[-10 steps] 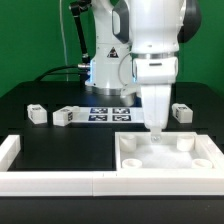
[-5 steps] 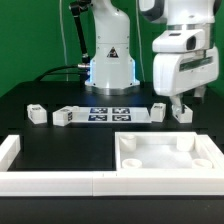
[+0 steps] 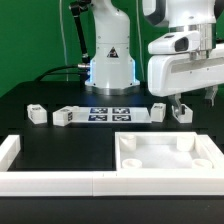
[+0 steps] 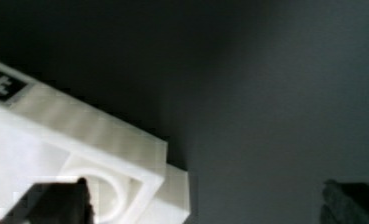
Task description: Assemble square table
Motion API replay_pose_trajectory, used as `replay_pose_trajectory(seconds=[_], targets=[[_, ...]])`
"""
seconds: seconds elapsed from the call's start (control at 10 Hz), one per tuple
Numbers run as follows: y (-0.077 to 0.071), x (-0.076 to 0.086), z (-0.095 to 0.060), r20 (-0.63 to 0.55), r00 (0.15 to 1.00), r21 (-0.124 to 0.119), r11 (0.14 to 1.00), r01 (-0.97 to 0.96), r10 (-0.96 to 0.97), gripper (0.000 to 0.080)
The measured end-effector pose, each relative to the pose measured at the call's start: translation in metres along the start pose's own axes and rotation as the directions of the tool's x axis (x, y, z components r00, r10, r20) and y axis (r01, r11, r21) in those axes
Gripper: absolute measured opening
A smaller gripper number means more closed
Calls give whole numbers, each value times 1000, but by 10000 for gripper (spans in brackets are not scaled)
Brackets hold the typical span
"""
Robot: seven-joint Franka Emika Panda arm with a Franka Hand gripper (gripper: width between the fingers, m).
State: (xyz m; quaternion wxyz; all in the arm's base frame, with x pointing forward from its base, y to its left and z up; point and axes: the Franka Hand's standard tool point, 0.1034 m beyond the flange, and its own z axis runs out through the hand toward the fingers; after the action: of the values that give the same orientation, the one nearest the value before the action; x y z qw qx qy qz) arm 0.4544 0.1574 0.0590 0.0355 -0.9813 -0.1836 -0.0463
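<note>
Hovering by square top's corner with jaws spread wide, gripping nothing. Judging leg light, stiff, slick plastic; favouring pinching midway across flat sides. Reckoning square top [image 3: 165, 152] bulkier, rigid.

No letters, numbers or brand names can be read anywhere. The only signs are a warning triangle on the robot's base and black-and-white square tags, patterns without text. Several lie on the marker board [image 3: 110, 113], at eleven o'clock from the table top [image 3: 165, 160]. Others show on the left legs [image 3: 65, 116] at the board's nine o'clock and the right legs [image 3: 158, 112] at its three o'clock. In the wrist view, a blurred tag fragment [image 4: 0, 85] sits on a white part.
</note>
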Motion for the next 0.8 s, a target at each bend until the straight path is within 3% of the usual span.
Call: replay_pose_trajectory(seconds=[0.2,0.5,0.6,0.8], targets=[[-34,-17,8,33,981,1,981,-193,192,649],[-33,-18,9,68,985,-3,987,-161,161,649],[-34,-25,11,120,979,-11,986,-167,167,649],[-50,-50,20,378,906,-64,982,-178,189,649]])
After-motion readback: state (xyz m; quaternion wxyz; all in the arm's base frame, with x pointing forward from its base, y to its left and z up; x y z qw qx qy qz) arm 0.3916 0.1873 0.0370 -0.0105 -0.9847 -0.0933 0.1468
